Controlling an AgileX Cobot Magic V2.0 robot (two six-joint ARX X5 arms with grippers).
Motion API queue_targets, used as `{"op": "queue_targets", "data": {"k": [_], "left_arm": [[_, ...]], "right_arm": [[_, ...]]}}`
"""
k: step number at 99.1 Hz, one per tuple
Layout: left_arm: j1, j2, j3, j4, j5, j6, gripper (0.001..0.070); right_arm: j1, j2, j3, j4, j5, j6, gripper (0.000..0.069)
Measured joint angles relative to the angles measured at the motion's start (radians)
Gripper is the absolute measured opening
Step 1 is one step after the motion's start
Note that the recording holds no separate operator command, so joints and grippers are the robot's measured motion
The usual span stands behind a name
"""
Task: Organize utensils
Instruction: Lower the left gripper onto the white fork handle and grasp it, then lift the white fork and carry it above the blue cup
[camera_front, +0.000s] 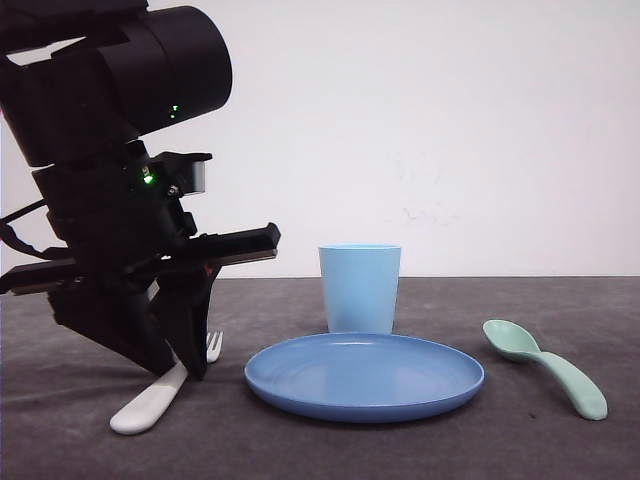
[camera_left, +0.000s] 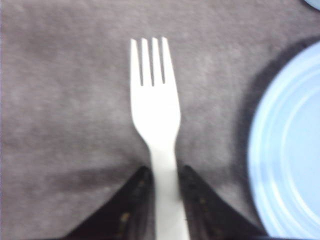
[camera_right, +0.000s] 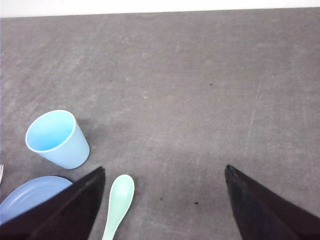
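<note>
two utensils lie on the dark grey felt-like bench (camera_front: 560, 300), one at each side of a round blue plastic plate (camera_front: 365, 376). the small white plastic fork with a thick rounded handle (camera_front: 152, 399) is on the left side, near the plate's rim but apart from it — its handle end rests on the bench and its tines rise behind the black left gripper (camera_front: 185, 362). the left wrist view shows that gripper (camera_left: 165, 187) closed on the fork (camera_left: 156, 120), the jaws pressing the neck from both sides, the tines pointing away from the wrist and the plate (camera_left: 287, 150) off to one side. the mint-green plastic spoon (camera_front: 545, 364) lies flat on the right side, well apart from the plate, bowl toward the back wall, handle toward the front. a light blue plastic cup (camera_front: 360, 287) stands upright just behind the plate. in the right wrist view the right gripper (camera_right: 165, 200) hangs above the bench with jaws wide apart and nothing between them — the spoon (camera_right: 118, 204) lies just beside one finger, with the cup (camera_right: 57, 139) and a bit of the plate (camera_right: 30, 192) near it.
</note>
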Motion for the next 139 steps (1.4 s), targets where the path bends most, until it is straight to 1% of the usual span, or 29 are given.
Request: {"op": "queue_targets", "data": {"k": [22,39,47,54,62,77,89,99,113,131,139], "left_arm": [[-0.034,0.009,0.021,-0.011,0.021,-0.009,0.0052],[-0.047,0.012,0.065,-0.026,0.024,-0.011,0.0049],[-0.046,0.010,0.080,-0.029,0.011,-0.007,0.0049],[-0.046,-0.005,0.080,-0.054,-0.013,-0.003,0.0049],[-0.046,-0.033,0.080,-0.070,-0.055,0.011,0.0049],[-0.045,-0.119,0.080,-0.046,-0.107,0.037,0.0048],[-0.045,-0.165,0.080,0.042,-0.116,0.083,0.0048],[-0.045,-0.182,0.080,0.130,-0.160,0.130,0.0048],[-0.045,-0.183,0.080,0.282,-0.185,0.199,0.0048],[-0.045,-0.180,0.080,0.565,-0.187,0.301,0.0048],[-0.045,-0.162,0.080,0.692,-0.187,0.330,0.0048]], "right_arm": [[0.000,0.000,0.000,-0.003,0.000,0.000,0.0476],[0.000,0.000,0.000,-0.004,0.000,0.000,0.0476],[0.000,0.000,0.000,-0.004,0.000,0.000,0.0476],[0.000,0.000,0.000,-0.005,0.000,0.000,0.0476],[0.000,0.000,0.000,-0.005,0.000,0.000,0.0476],[0.000,0.000,0.000,-0.005,0.000,0.000,0.0476],[0.000,0.000,0.000,-0.005,0.000,0.000,0.0476],[0.000,0.000,0.000,-0.003,0.000,0.000,0.0476],[0.000,0.000,0.000,0.000,0.000,0.000,0.0476],[0.000,0.000,0.000,0.029,0.002,0.000,0.0476],[0.000,0.000,0.000,0.043,0.002,0.000,0.0476]]}}
